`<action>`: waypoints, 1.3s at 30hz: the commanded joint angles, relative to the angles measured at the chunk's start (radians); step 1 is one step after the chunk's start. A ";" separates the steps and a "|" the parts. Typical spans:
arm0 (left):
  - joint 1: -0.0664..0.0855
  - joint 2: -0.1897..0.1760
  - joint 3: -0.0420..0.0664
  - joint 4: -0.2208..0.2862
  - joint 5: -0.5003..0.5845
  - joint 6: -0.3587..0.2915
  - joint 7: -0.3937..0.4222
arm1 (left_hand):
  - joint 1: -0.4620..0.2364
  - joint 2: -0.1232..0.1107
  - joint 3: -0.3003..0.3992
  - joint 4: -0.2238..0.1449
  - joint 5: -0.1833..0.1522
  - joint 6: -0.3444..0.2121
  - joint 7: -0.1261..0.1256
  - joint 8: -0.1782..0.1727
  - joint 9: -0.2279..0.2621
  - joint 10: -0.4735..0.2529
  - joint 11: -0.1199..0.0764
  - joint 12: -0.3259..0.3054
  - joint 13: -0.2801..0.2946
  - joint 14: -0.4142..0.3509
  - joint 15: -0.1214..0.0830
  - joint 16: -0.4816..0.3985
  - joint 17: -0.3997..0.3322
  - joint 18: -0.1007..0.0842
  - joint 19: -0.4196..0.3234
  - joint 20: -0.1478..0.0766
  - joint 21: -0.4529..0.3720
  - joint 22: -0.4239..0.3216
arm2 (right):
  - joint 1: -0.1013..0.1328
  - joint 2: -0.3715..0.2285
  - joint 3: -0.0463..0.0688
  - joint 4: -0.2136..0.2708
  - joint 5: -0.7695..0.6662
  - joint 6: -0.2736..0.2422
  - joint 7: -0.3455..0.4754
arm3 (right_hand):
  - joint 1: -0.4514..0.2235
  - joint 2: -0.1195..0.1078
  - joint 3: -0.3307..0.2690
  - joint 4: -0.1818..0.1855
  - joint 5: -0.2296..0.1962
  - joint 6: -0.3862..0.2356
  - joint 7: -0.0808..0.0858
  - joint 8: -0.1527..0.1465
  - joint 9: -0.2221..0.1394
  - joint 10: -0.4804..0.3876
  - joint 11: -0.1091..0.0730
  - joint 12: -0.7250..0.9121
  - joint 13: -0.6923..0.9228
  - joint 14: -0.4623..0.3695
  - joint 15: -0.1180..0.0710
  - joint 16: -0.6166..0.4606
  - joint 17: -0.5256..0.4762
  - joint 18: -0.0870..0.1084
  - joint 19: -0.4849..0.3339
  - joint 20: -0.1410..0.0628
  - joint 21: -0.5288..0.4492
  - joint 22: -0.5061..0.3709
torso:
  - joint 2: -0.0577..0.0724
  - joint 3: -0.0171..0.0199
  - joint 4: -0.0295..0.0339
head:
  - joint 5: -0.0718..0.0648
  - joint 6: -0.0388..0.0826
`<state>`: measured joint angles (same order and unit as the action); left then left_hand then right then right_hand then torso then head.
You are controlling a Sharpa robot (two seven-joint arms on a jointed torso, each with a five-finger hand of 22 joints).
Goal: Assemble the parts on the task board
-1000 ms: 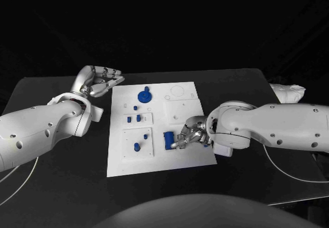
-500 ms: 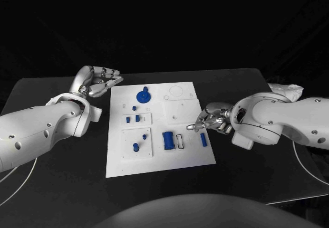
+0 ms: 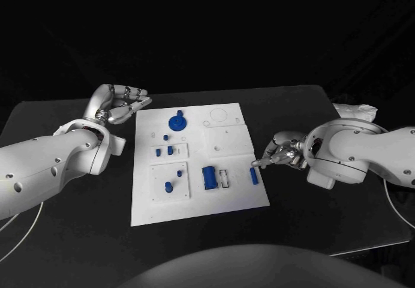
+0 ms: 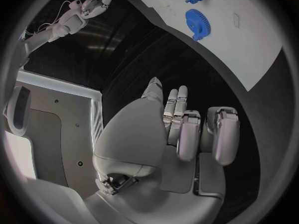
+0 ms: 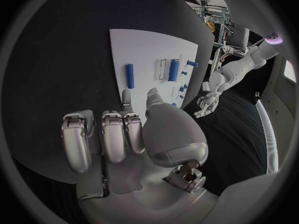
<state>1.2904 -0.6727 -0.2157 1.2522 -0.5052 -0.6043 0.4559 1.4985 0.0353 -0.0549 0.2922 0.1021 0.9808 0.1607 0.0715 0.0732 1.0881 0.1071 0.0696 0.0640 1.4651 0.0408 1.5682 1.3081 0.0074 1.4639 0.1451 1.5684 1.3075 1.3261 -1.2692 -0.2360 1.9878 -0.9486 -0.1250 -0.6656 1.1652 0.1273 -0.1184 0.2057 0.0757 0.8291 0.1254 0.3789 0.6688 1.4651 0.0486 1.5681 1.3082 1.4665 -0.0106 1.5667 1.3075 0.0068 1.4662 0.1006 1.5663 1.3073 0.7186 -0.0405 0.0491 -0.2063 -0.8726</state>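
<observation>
Blue rod (image 5: 129, 75) is lying on the white task board (image 3: 238, 198), just on the near side of the right hand's fingertips; both hands are curling in, holding nothing; left hand (image 3: 121, 102) is sitting beside the board's far corner.

You have a white board (image 3: 233, 195) on a black table (image 3: 328, 222), blue parts (image 3: 210, 177), silver hands (image 3: 283, 154).

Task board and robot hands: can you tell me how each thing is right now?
task board: lying flat on the black table.
blue gear: sitting on the board's far end.
blue cylinder: lying loose by the board's right edge.
blue block: lying beside an empty slot.
left hand: fingers curled, holding nothing, beside the board's far corner.
right hand: holding nothing, just right of the board.
</observation>
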 commanded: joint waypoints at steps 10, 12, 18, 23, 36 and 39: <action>0.001 -0.002 0.001 0.002 -0.004 0.011 0.007 | -0.002 0.011 -0.008 0.000 0.004 0.005 -0.001 -0.005 -0.001 0.005 0.000 -0.001 0.000 0.106 -0.002 0.003 0.263 -0.007 0.107 -0.003 0.002 0.263 | -0.036 0.037 0.000 -0.018 -0.153 0.061 -0.058 | 0.010 -0.005 0.008 -0.019 0.052 0.031 -0.004 -0.019 -0.013 0.106 0.005 0.003 0.263 0.104 0.009 0.004 0.263 -0.007 0.105 0.007 0.004 0.263 | 0.001 0.0004 0.0007 | -0.001 0.000; 0.001 -0.002 0.001 0.003 -0.004 0.011 0.006 | -0.002 0.011 -0.008 0.000 0.004 0.005 -0.001 -0.005 -0.001 0.005 0.000 -0.001 0.000 0.106 -0.002 0.003 0.263 -0.007 0.107 -0.003 0.002 0.263 | -0.038 0.045 0.000 -0.021 -0.155 0.060 -0.059 | 0.011 -0.011 0.011 -0.028 0.081 0.039 -0.006 -0.023 -0.016 0.106 0.004 0.003 0.263 0.104 0.007 0.004 0.263 -0.007 0.105 0.006 0.004 0.263 | 0.001 0.0001 0.0003 | 0.000 0.000; 0.001 -0.002 0.001 0.003 -0.004 0.014 0.006 | -0.002 0.011 -0.008 0.000 0.004 0.005 -0.001 -0.005 -0.001 0.005 0.000 -0.001 0.000 0.106 -0.002 0.003 0.263 -0.007 0.107 -0.003 0.002 0.263 | -0.041 0.070 0.000 -0.028 -0.156 0.051 -0.068 | 0.021 -0.037 0.039 -0.065 0.239 0.050 -0.012 -0.037 -0.018 0.106 -0.002 0.003 0.263 0.104 0.002 0.004 0.263 -0.007 0.105 0.000 0.004 0.263 | 0.001 -0.0003 0.0005 | 0.000 0.000; 0.001 -0.002 0.001 0.002 -0.004 0.014 0.005 | -0.002 0.011 -0.008 0.000 0.004 0.005 -0.001 -0.005 -0.001 0.005 0.000 -0.001 0.000 0.106 -0.002 0.003 0.263 -0.007 0.107 -0.003 0.002 0.263 | -0.042 0.088 0.000 -0.035 -0.156 0.044 -0.075 | 0.020 -0.040 0.041 -0.068 0.243 0.052 -0.012 -0.037 -0.017 0.106 -0.003 0.003 0.263 0.104 0.001 0.004 0.263 -0.007 0.105 0.000 0.004 0.263 | 0.001 0.0003 -0.0004 | 0.002 0.000; 0.001 -0.002 0.001 0.002 -0.004 0.015 0.006 | -0.002 0.011 -0.008 0.000 0.004 0.005 -0.001 -0.005 -0.001 0.005 0.000 -0.001 0.000 0.106 -0.002 0.003 0.263 -0.007 0.107 -0.003 0.002 0.263 | -0.053 0.114 0.000 -0.056 -0.157 0.063 -0.099 | 0.025 -0.044 0.055 -0.080 0.246 0.054 -0.014 -0.039 -0.014 0.106 -0.005 0.003 0.263 0.104 0.000 0.004 0.263 -0.007 0.105 -0.001 0.004 0.263 | 0.000 -0.0005 0.0007 | -0.001 0.000; 0.001 -0.002 0.001 0.002 -0.004 0.015 0.006 | -0.002 0.011 -0.008 0.000 0.004 0.005 -0.001 -0.005 -0.001 0.005 0.000 -0.001 0.000 0.106 -0.002 0.003 0.263 -0.007 0.107 -0.003 0.002 0.263 | -0.055 0.116 0.000 -0.058 -0.170 0.070 -0.107 | 0.031 -0.052 0.064 -0.092 0.243 0.051 -0.014 -0.041 -0.012 0.106 -0.005 0.003 0.263 0.104 -0.001 0.004 0.263 -0.007 0.105 -0.002 0.004 0.263 | 0.000 -0.0005 0.0003 | 0.000 0.000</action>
<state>1.2904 -0.6760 -0.2160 1.2528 -0.5055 -0.6028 0.4555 1.4985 0.0353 -0.0549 0.2922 0.1021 0.9808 0.1607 0.0715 0.0735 1.0881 0.1071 0.0696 0.0641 1.4651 0.0408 1.5682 1.3077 0.0074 1.4638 0.1451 1.5684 1.3074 1.2737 -1.1548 -0.2359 1.9310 -1.0933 -0.0819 -0.6906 1.1943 0.0820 -0.0543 0.1221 0.3176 0.8774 0.1092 0.3427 0.6553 1.4669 0.0502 1.5681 1.3084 1.4665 -0.0108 1.5667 1.3073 0.0068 1.4661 0.1005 1.5663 1.3078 0.7189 -0.0407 0.0496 -0.2067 -0.8726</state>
